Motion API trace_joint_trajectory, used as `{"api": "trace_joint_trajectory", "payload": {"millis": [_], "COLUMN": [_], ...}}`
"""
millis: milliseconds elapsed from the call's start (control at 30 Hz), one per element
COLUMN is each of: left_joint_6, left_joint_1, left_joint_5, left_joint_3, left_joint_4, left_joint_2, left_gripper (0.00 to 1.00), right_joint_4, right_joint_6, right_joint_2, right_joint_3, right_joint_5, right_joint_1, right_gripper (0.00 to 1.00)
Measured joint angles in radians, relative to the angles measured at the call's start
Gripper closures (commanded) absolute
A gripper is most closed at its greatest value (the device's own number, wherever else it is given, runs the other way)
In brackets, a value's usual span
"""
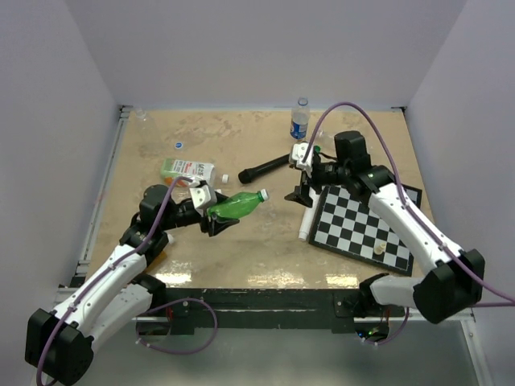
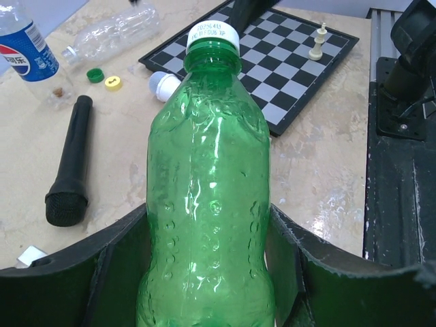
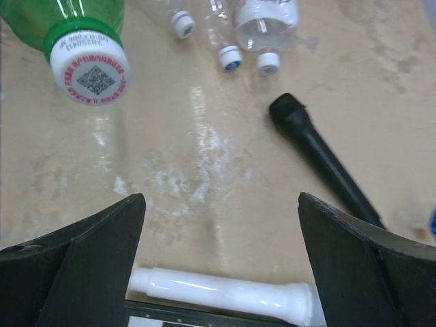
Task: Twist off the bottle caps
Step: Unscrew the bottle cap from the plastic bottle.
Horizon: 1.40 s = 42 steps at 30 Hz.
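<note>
Clamping the green bottle [image 2: 204, 170] around its body, the left gripper [image 2: 208, 259] holds it on its side over the table [image 1: 241, 253], neck aimed at the right arm, probably to offer the cap for twisting. The right gripper [image 3: 219, 204] hangs near it, jaws spread wide and empty. The white cap [image 3: 90, 68], printed with a square code, sits above a green collar, not yet off.

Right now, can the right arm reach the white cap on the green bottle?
Probably yes. The right gripper is open, the white cap faces it, the left gripper holds the green bottle, and the black microphone lies aside.
</note>
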Motion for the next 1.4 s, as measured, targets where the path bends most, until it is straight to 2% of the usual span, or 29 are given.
{"api": "trace_joint_trajectory", "payload": {"millis": [200, 467, 600, 933, 1033, 1200, 1267, 1400], "left_joint_6": [0.003, 0.01, 0.01, 0.01, 0.01, 0.01, 0.01, 0.01], "left_joint_1": [0.0, 0.0, 0.0, 0.0, 0.0, 0.0, -0.003, -0.006], "left_joint_5": [-0.028, -0.051, -0.066, -0.071, -0.071, -0.069, -0.064, -0.067], "left_joint_3": [0.0, 0.0, 0.0, 0.0, 0.0, 0.0, 0.0, 0.0], "left_joint_4": [-0.001, -0.002, -0.002, -0.003, -0.005, -0.009, -0.01, -0.016], "left_joint_2": [-0.013, -0.014, -0.014, -0.006, -0.005, -0.005, -0.005, -0.005], "left_gripper": [1.0, 1.0, 1.0, 1.0, 1.0, 1.0, 1.0, 1.0], "right_joint_4": [-0.071, -0.171, -0.201, -0.178, -0.16, -0.151, -0.146, -0.146], "right_joint_6": [0.044, 0.092, 0.113, 0.233, 0.269, 0.292, 0.291, 0.299], "right_joint_2": [0.149, 0.28, 0.307, 0.311, 0.311, 0.319, 0.322, 0.325], "right_joint_3": [0.016, 0.195, 0.202, 0.246, 0.258, 0.286, 0.288, 0.288], "right_joint_5": [-0.145, -0.319, -0.372, -0.432, -0.438, -0.435, -0.425, -0.409], "right_joint_1": [-0.002, -0.002, 0.003, 0.053, 0.069, 0.106, 0.114, 0.117], "right_gripper": [0.02, 0.14, 0.2, 0.27, 0.33, 0.51, 0.51, 0.39]}}
